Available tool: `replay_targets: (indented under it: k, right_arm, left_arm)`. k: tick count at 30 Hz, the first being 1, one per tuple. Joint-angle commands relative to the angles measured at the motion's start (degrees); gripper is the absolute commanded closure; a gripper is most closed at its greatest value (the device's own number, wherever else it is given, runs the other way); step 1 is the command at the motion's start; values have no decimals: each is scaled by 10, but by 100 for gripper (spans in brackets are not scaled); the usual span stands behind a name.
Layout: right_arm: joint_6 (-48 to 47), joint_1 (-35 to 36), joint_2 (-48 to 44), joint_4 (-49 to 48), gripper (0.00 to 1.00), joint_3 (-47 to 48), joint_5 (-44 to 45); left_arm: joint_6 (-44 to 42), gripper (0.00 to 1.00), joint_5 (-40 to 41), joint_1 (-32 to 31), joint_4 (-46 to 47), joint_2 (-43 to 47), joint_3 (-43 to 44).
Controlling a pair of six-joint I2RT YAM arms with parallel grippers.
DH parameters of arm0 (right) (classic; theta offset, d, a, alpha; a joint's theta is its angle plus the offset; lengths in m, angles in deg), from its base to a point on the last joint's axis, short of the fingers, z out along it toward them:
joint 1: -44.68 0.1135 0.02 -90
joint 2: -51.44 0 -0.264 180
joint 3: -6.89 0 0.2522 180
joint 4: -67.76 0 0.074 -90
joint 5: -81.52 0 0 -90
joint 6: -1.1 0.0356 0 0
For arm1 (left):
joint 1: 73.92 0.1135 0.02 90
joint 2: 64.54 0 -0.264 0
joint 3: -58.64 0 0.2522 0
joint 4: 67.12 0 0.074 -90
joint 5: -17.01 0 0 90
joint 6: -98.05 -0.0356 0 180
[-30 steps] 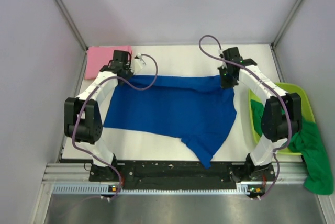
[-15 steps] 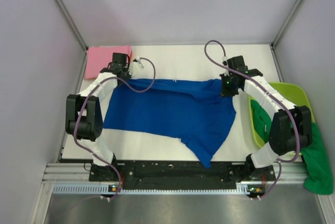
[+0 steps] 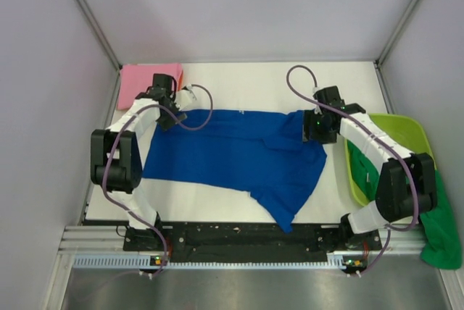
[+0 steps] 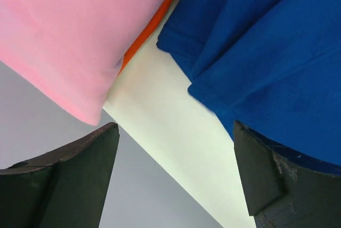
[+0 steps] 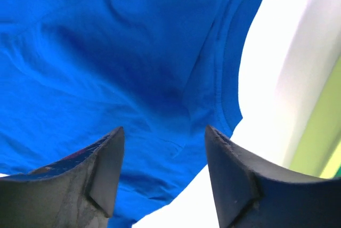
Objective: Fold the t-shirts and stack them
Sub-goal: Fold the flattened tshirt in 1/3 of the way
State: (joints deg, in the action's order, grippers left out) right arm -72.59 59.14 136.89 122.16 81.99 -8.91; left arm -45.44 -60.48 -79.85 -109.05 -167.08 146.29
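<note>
White table (image 3: 246,82) fills the floor of a grey-walled booth, and the middle of it lies under the blue shirt (image 3: 232,151). It is royal blue and spread nearly flat, plain side up with no print showing. Its far edge runs from one arm to the other, and one pointed flap reaches toward the near edge. Near the right arm the cloth is bunched into soft folds, and the right wrist view shows a stitched hem curving along its edge.

Left gripper (image 4: 176,132) hangs over the shirt's far left corner with its fingers spread wide. Bare table shows between them, and blue cloth touches only the right finger (image 4: 277,180). Right gripper (image 5: 164,129) sits low over the far right corner, fingers apart with blue cloth spanning the gap and nothing pinched.

The pink shirt (image 3: 141,82) lies folded in the far left corner, just beside the blue one, on an orange layer (image 4: 154,20). The green shirt (image 3: 435,230) spills from the lime tub (image 3: 406,125) over the table's right side.
</note>
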Motion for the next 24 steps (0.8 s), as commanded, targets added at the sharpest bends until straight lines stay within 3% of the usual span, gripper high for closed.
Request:
replay_targets:
  k: [1,3,5,8,12,16,21,24]
  right_arm:
    - [11,0,-24,-39,46,69,35]
    - [16,0,6,-73,62,78,61]
    - [23,-3,55,-92,78,105,106]
    - [28,-9,138,-92,92,153,139]
    - [30,-31,227,-87,100,211,134]
    - [27,-54,310,-74,100,285,139]
    - [-2,-67,422,-11,100,436,167]
    - [-22,-73,442,18,100,517,177]
  left_arm:
    - [18,11,-48,15,-53,62,47]
    - [36,20,-62,11,-57,52,46]
    - [56,38,-59,5,-58,30,45]
    - [90,46,-42,-7,-56,-12,46]
    - [116,45,-29,-11,-22,-35,29]
    - [131,44,-40,-12,-17,-35,2]
    - [130,42,-84,-22,-32,22,-51]
    - [122,39,-122,-25,-66,55,-61]
